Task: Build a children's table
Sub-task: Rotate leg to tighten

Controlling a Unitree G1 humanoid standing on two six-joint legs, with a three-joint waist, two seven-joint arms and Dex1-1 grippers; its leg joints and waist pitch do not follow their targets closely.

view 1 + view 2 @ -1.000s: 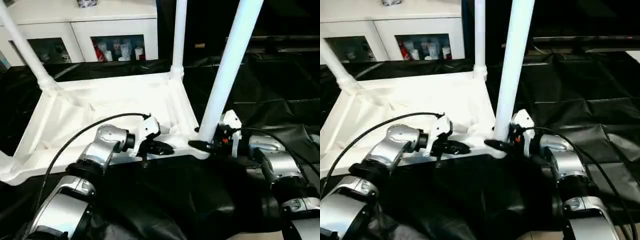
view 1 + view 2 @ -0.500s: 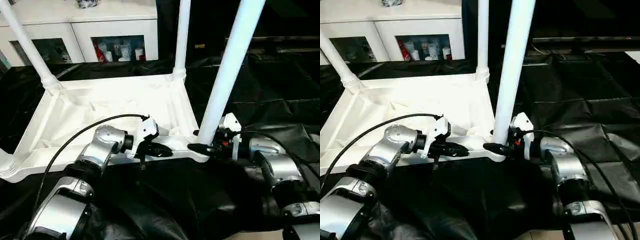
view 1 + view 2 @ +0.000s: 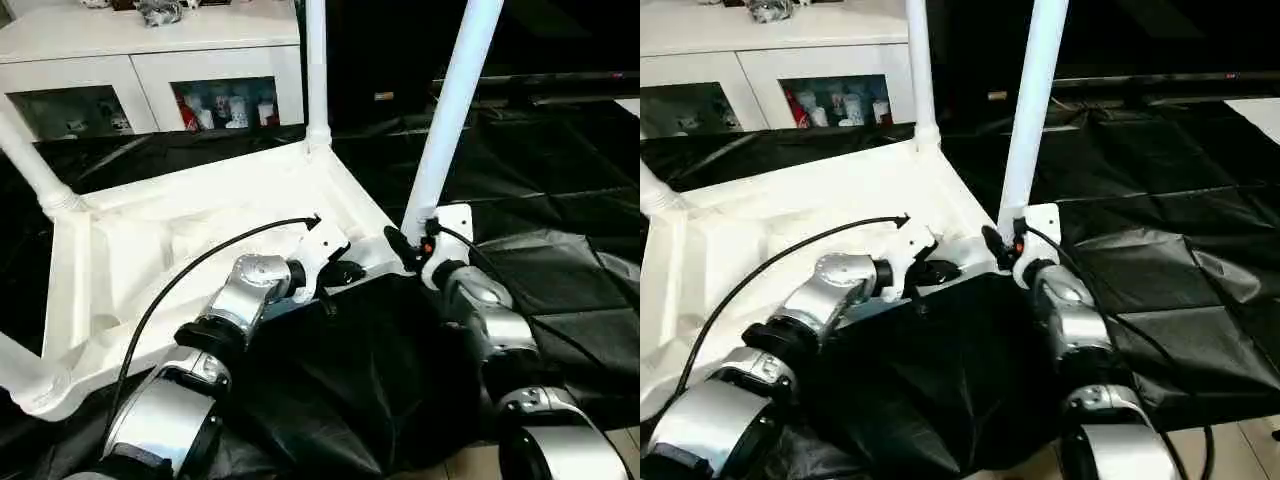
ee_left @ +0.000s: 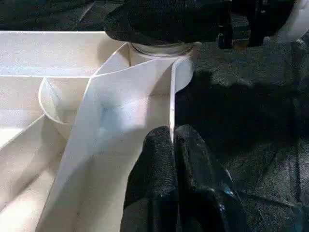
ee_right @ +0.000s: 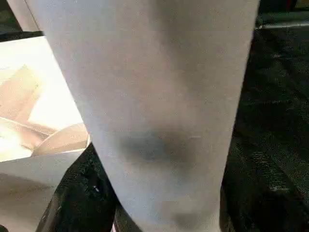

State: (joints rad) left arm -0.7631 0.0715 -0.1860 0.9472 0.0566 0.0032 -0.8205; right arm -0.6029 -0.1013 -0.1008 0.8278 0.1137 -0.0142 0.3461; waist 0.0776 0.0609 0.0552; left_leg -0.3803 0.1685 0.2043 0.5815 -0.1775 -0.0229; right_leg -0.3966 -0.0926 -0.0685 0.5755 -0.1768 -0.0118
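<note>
The children's table (image 3: 200,215) lies upside down on the black sheet (image 3: 540,190), its rimmed underside facing up, with legs standing at its corners. The near right leg (image 3: 450,110) rises almost straight up, leaning slightly right, out of the corner socket nearest the robot's right arm.

The right gripper (image 3: 408,247) sits at the very foot of that leg, its black fingers closed around the base just above the socket (the right wrist view has the leg pressed close between them). The left gripper (image 3: 345,272) is just to the left, along the near rim, and the left wrist view shows its two fingers (image 4: 152,159) pinched together on the thin rim wall, so the top is held while the leg is worked.

The leg's long axis runs up and away from the right gripper, so seating it probably means pushing or twisting along that line, downward into the socket. Neither arm is plainly the nearer one. The white cabinet (image 3: 150,60) stands far behind.
</note>
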